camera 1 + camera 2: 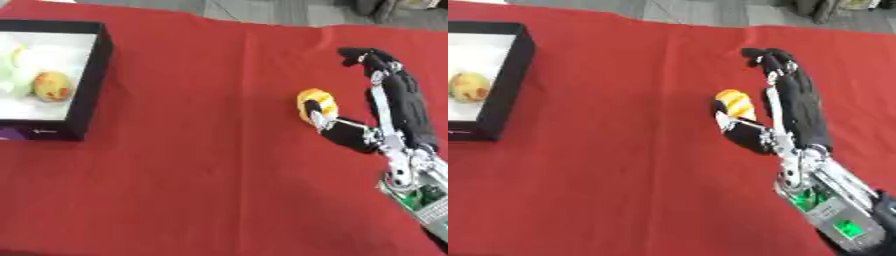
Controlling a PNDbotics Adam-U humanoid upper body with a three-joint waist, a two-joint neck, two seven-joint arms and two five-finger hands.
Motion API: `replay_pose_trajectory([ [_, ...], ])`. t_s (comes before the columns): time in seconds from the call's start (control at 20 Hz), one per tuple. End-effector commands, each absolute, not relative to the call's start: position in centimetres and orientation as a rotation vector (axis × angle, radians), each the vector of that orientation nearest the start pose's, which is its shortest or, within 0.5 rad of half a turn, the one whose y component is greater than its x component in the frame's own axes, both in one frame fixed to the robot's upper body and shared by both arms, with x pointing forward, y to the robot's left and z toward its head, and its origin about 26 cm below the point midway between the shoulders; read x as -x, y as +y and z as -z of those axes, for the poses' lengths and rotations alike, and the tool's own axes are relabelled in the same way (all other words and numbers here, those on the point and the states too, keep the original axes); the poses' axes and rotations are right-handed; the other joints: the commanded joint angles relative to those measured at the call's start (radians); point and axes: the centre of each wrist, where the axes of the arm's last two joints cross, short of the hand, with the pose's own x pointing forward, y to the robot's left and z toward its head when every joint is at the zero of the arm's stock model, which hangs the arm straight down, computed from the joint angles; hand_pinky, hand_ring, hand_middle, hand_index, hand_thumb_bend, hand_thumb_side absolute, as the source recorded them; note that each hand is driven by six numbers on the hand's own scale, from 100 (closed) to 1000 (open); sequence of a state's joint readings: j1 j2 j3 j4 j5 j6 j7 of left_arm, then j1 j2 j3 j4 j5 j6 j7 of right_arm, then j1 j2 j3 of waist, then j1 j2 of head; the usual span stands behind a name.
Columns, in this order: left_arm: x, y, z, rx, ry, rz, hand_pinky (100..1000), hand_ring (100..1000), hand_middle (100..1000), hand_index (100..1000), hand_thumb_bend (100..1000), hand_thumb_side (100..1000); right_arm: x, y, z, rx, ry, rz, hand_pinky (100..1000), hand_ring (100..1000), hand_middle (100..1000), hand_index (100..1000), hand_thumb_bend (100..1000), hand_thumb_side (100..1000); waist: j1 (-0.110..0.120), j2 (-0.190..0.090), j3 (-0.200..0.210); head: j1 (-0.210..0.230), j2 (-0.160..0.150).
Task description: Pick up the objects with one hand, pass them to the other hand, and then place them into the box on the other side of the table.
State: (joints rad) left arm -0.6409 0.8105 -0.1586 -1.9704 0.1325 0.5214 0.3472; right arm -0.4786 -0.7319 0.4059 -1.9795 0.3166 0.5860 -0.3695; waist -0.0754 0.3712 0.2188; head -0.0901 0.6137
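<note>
We judge the pick-up step to be in hand: our right hand [389,107] is above the red cloth [201,165], fingers extended and relaxed, thumb above the small rounded yellow-orange object [317,104], not yet closed around it. The next move calls for curling onto it, lifting, and passing it leftward. The black-walled, white-lined box [98,55] stands well apart at far left, already holding pale rounded items.

Twin head-camera eyes, steeply down on one shared red tablecloth [201,165] (right eye seemingly offset sideways).
</note>
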Motion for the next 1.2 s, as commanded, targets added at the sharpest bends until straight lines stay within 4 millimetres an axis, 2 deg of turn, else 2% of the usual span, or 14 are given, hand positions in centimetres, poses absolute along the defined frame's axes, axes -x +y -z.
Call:
replay_pose_trajectory([
  [0.05,-29.8,26.3,-32.7,-0.631,-2.131,0.39,770,751,752,861,100,772,-29.8,-24.3,-23.7,0.952,-1.815,-0.725,777,919,745,835,447,160,0.0,-0.024,0.003,-0.009,-0.002],
  [0.35,-29.9,26.2,-32.1,-0.555,-2.124,0.384,766,751,748,853,100,792,-29.6,-27.5,-25.3,0.935,-1.677,-0.854,807,917,741,849,522,148,-0.008,-0.019,0.015,-0.028,-0.005],
  [0.65,-29.9,26.1,-32.5,-0.539,-2.188,0.395,765,751,747,851,100,773,-29.4,-29.1,-26.3,0.979,-1.629,-0.825,799,913,729,845,562,150,-0.02,-0.005,0.039,-0.064,-0.011],
  [0.9,-29.9,26.0,-32.5,-0.526,-2.202,0.399,764,750,746,850,100,773,-29.4,-29.2,-27.0,1.006,-1.608,-0.716,778,910,715,833,606,119,-0.028,0.003,0.05,-0.098,-0.023],
  [1.2,-30.0,25.3,-32.4,-0.462,-2.258,0.408,764,750,745,848,100,756,-29.8,-27.6,-28.0,1.01,-1.506,-0.581,784,903,735,838,599,124,-0.025,0.0,0.056,-0.123,-0.017],
])
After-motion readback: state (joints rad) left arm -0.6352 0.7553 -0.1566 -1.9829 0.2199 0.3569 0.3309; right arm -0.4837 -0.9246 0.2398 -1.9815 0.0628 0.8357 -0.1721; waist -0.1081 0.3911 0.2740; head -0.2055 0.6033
